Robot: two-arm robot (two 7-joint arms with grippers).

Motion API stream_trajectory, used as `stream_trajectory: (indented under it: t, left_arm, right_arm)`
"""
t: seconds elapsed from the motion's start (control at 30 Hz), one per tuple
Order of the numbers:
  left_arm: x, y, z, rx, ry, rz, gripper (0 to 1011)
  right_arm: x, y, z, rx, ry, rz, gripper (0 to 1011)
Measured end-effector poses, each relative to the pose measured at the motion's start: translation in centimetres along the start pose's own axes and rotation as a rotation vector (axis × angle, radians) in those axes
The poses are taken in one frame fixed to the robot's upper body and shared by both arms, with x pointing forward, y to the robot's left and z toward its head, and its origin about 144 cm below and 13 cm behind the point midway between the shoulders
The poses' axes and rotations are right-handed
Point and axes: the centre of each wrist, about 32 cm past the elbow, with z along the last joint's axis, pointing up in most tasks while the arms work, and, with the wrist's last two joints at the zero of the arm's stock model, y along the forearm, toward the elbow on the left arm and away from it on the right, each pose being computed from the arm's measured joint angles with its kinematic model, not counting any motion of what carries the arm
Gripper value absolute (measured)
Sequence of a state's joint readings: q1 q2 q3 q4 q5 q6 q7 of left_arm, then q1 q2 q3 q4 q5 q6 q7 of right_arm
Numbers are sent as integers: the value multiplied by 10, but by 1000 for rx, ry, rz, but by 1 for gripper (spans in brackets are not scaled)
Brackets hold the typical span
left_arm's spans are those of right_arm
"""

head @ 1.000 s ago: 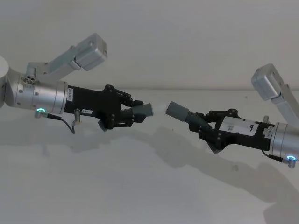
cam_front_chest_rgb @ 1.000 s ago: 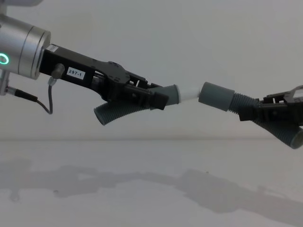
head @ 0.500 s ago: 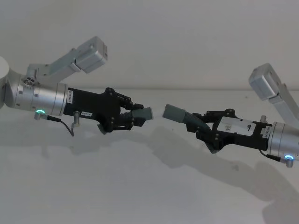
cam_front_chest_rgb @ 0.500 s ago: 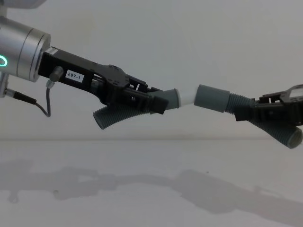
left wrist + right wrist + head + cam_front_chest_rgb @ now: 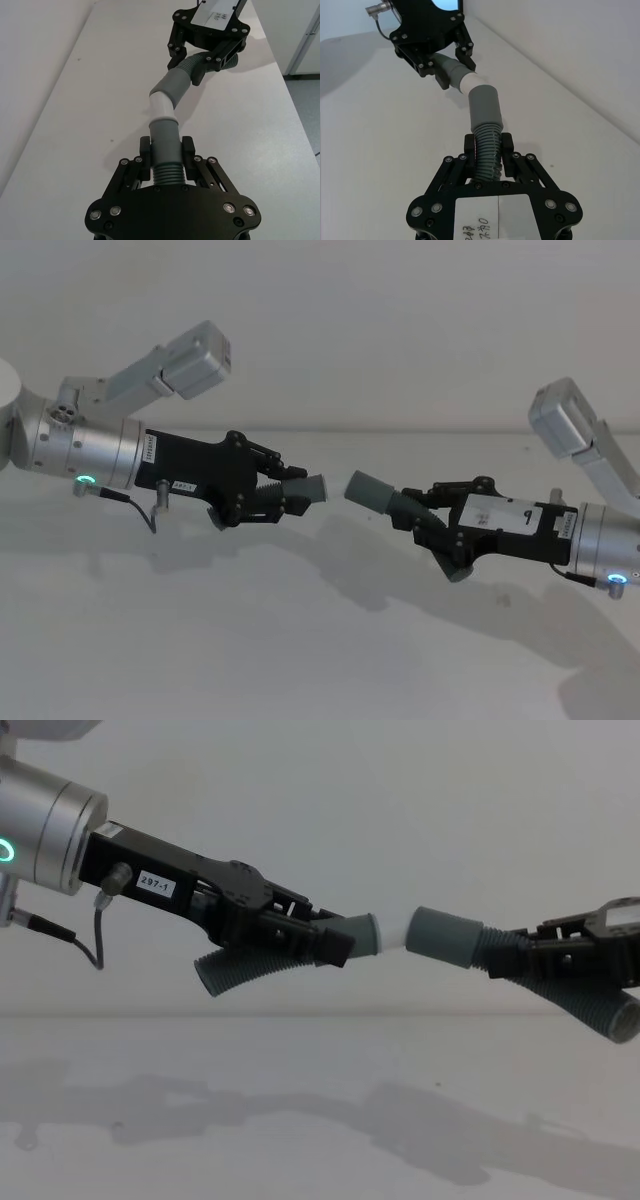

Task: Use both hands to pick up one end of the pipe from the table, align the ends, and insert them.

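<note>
Both hose pieces are held in the air above the tabletop (image 5: 300, 640). The left hand (image 5: 300, 932) pinches the left hose (image 5: 250, 970) by its smooth grey cuff; the whitish spigot (image 5: 393, 935) projects toward the right. The right hand (image 5: 545, 960) pinches the right hose (image 5: 590, 1005) behind its grey socket (image 5: 445, 937).

Step in hand: final alignment and insertion.

1. Check the axes first. In the chest view the spigot tip sits at the socket mouth, but the two cuffs meet at a slight angle.
2. Rotate one wrist until both cuffs lie on one line.
3. Only then bring the hands together, slowly, along that line.
4. Keep both grips firm. The ribbed hose is probably flexible and may bend instead of seating.

Compare the views before pushing:

- The head view shows a small gap between the left cuff (image 5: 313, 487) and the socket; the spigot is hard to tell from the pale background there.
- The left wrist view shows the spigot (image 5: 162, 107) touching or just entering the socket (image 5: 175, 84), with a clear kink at the joint.
- The right wrist view shows the same kink from the opposite side.
</note>
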State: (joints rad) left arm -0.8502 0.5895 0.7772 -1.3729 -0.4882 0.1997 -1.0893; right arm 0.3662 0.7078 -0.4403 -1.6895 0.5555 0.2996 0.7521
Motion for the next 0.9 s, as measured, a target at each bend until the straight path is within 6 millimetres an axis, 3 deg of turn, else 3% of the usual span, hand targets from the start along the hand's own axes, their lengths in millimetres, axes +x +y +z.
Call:
stream_trajectory:
  t: [0.9]
  left_arm:
    - [2,0,0,8,-4,-11,363]
  right_arm:
    - [1,1,0,2,-9,33,298]
